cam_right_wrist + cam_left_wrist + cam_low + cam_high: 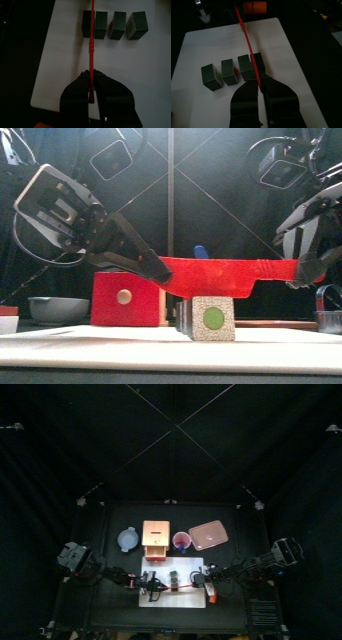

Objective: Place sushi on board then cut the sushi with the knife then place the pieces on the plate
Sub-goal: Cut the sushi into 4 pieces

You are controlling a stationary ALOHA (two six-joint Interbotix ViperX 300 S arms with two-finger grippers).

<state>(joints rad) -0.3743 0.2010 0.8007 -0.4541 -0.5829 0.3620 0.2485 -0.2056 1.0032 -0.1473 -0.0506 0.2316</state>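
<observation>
Showing only one end frontally, sushi roll (pixel 211 318) beneath red knife (pixel 227 276)

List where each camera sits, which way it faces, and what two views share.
Top: high above, looking down at the table; left arm and right arm enter from the sides.
Front: at the table's front edge, level across the board; left claw and right claw hold the knife.
Left wrist: on the left arm, looking along its claw and the knife to the sushi.
Right wrist: on the right arm, looking along its claw from the knife's other end.
Shared: both wrist views show the knife edge-on at the sushi.
</observation>
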